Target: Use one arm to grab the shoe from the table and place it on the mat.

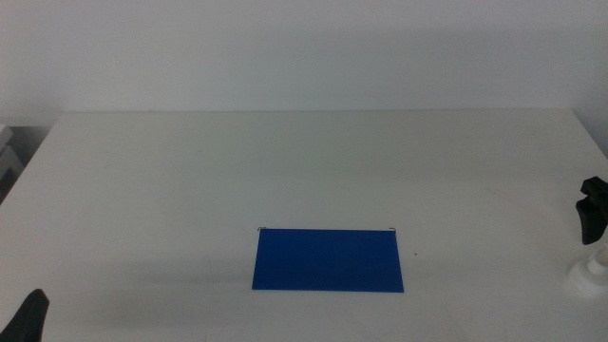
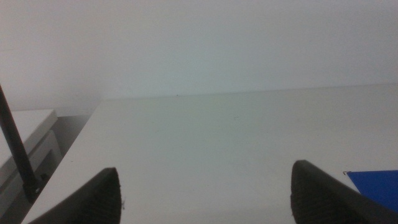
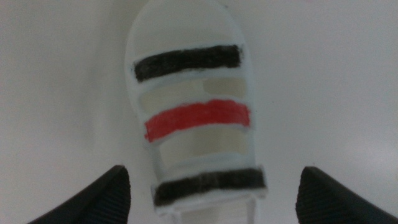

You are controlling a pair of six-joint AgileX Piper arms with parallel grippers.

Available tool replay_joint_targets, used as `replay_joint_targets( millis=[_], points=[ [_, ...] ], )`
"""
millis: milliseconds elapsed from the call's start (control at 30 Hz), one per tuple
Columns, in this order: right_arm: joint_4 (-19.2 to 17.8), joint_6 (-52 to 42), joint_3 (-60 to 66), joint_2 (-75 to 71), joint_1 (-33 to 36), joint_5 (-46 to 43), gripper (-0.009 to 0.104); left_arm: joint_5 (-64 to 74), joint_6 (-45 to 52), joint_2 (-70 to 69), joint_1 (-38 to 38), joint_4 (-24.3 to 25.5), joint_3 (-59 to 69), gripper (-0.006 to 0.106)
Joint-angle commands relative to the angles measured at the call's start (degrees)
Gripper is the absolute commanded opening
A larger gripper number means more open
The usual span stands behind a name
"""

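The shoe (image 3: 194, 118) is seen best in the right wrist view, on the tabletop (image 1: 285, 171) between the right gripper's (image 3: 211, 193) spread fingers. The mat (image 1: 328, 259) is shown bare in the middle view. The left gripper (image 2: 205, 193) is held open near the tabletop's corner.

A deep blue mat (image 1: 328, 258) lies flat on the white surface (image 1: 285, 171), toward the near edge and a little right of centre. At the right edge a dark claw (image 1: 591, 211) hangs above something white (image 1: 589, 276), seen only in part. Another dark claw tip (image 1: 28, 318) pokes in at the bottom left corner.
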Motion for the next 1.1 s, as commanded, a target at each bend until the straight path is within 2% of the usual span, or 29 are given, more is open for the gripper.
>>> replay_joint_targets(
  millis=[0, 200, 467, 633, 767, 900, 1067],
  points=[
    [-1.48, 0.14, -1.73, -1.53, -0.64, -0.25, 0.079, -4.72, -0.28, -0.79, -0.25, -0.55, 0.4, 0.094],
    [-1.47, 0.65, -1.73, -0.52, -0.64, -0.3, 0.061, -4.72, -0.28, -0.79, -0.25, -0.55, 0.4, 0.094],
    [-0.05, 2.23, -1.73, -0.52, -0.58, 0.02, 0.022, -4.72, -0.28, -0.79, -0.25, -0.55, 0.4, 0.094],
    [1.57, 1.74, -1.91, -0.93, -0.46, 1.93, 0.006, -4.72, -0.28, -0.79, -0.25, -0.55, 0.4, 0.094],
    [2.1, 2.9, -1.91, -2.89, 1.13, 3.04, 0.001, -4.72, -0.28, -0.79, -0.25, -0.55, 0.4, 0.094],
    [2.45, 7.55, -1.97, -5.94, 4.1, 3.04, 0.001, -4.72, -0.28, -0.79, -0.25, -0.55, 0.4, 0.094],
    [1.89, 14.17, -5.85, -6.82, 10.96, 8.22, 0.001, -4.72, -0.28, -0.79, -0.25, -0.55, 0.4, 0.094]
  ],
)
